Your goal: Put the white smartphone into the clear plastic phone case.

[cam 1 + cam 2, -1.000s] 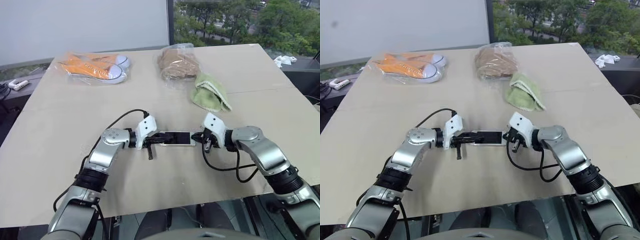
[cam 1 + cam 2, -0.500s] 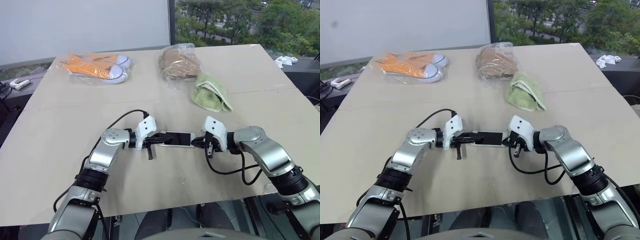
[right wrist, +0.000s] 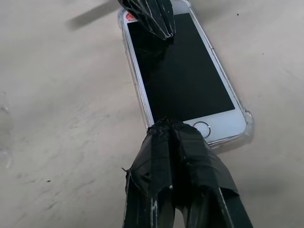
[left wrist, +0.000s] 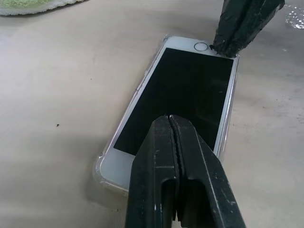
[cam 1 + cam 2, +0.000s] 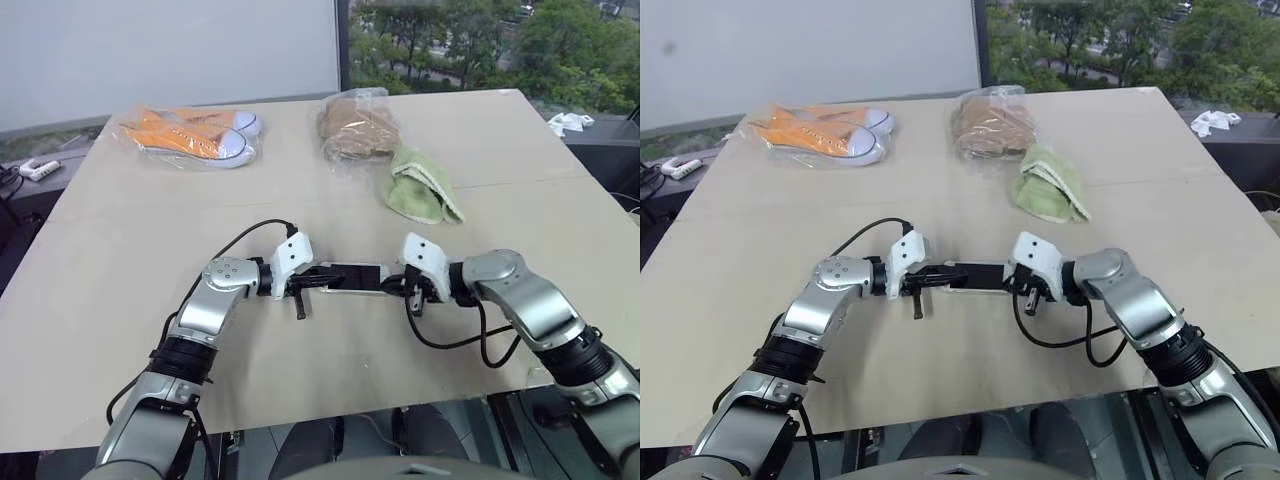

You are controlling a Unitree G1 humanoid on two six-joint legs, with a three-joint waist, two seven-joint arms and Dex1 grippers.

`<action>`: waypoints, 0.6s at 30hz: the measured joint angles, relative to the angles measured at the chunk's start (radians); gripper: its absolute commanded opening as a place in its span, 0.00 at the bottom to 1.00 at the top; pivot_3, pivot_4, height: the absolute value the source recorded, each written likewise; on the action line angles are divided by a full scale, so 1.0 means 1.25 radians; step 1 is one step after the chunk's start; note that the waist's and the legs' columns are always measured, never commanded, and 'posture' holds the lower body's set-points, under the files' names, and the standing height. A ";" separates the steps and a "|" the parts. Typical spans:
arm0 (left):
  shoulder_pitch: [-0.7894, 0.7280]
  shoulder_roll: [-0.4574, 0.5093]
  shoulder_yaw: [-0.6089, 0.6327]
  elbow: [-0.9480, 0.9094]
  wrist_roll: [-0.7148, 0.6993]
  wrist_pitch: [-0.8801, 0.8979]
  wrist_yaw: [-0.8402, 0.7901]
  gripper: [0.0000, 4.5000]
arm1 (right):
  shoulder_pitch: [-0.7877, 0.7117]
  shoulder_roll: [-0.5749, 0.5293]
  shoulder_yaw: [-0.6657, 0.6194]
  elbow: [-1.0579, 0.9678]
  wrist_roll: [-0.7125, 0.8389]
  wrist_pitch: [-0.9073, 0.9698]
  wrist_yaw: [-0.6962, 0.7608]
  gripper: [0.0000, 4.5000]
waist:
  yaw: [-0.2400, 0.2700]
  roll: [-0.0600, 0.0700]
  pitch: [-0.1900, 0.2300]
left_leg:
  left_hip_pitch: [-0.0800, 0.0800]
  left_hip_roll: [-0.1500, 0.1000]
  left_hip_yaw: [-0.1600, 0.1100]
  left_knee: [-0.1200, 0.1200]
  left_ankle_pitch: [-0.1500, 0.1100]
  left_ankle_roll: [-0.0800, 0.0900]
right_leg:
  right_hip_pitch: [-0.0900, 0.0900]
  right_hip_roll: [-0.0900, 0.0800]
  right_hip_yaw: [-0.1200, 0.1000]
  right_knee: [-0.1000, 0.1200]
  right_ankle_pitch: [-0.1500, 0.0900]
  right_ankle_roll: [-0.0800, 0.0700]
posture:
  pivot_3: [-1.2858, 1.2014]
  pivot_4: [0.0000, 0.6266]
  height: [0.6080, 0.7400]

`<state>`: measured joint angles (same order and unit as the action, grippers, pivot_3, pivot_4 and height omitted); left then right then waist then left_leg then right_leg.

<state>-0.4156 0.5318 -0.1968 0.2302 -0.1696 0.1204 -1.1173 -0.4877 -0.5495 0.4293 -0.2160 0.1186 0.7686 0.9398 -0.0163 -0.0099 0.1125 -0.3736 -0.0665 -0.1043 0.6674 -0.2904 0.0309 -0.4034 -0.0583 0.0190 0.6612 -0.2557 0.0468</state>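
A broad beige table (image 5: pixel 120 290) carries the scene, with the white smartphone (image 4: pixel 185 90) lying flat near its front edge, between the two arms. The phone's black screen faces up, framed by a white bezel with a round home button at one end, and it sits inside the clear plastic phone case (image 4: pixel 100 167), whose see-through rim and rounded corners edge it all round. Far back on the table rest bagged orange sneakers (image 5: pixel 190 133), a bagged brown bundle (image 5: pixel 352 122) and a green cloth (image 5: pixel 420 185), well apart from the phone.

The head views place the left gripper (image 5: pixel 318 279) over one end of the phone and the right gripper (image 5: pixel 408 287) at the other, but leave the case almost invisible. The wrist views reveal it: the left gripper's black fingers are pressed together above the screen, and the right gripper's taped fingers, likewise pressed together, meet the home-button end, pinching nothing.
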 measured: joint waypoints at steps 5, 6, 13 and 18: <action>0.002 0.001 -0.001 0.007 0.006 0.000 0.000 0.00 | -0.009 -0.003 0.035 0.012 -0.031 -0.010 -0.001 0.01 | 0.001 0.000 0.000 | 0.008 0.000 0.000 -0.002 -0.001 0.002 | 0.008 0.000 0.000 -0.002 0.000 0.000 | 0.52 0.24 1.00; 0.005 0.002 0.000 0.009 0.005 -0.001 0.000 0.00 | -0.012 -0.005 0.038 0.013 -0.035 -0.013 0.000 0.01 | 0.001 0.001 0.001 | 0.008 0.000 0.000 -0.002 -0.001 0.002 | 0.008 0.000 0.000 -0.002 0.000 0.000 | 0.52 0.24 1.00; 0.005 0.002 0.000 0.009 0.006 -0.001 0.000 0.00 | -0.021 -0.008 0.051 0.014 -0.047 -0.017 0.003 0.01 | 0.002 0.001 0.000 | 0.008 0.000 0.000 -0.002 -0.001 0.002 | 0.008 0.000 0.000 -0.002 0.000 0.000 | 0.52 0.24 1.00; 0.006 0.001 0.004 0.008 -0.004 0.001 0.000 0.00 | 0.006 0.014 -0.007 0.016 -0.005 -0.008 -0.003 0.01 | 0.003 0.001 0.002 | 0.008 0.000 -0.001 -0.003 -0.001 0.002 | 0.008 0.000 -0.001 -0.003 0.000 0.000 | 0.52 0.24 1.00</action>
<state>-0.4082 0.5335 -0.1915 0.2408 -0.1745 0.1219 -1.1174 -0.4797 -0.5317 0.4210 -0.1958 0.1122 0.7584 0.9365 -0.0130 -0.0083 0.1144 -0.3641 -0.0664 -0.1053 0.6642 -0.2920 0.0333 -0.3939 -0.0584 0.0183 0.6580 -0.2559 0.0468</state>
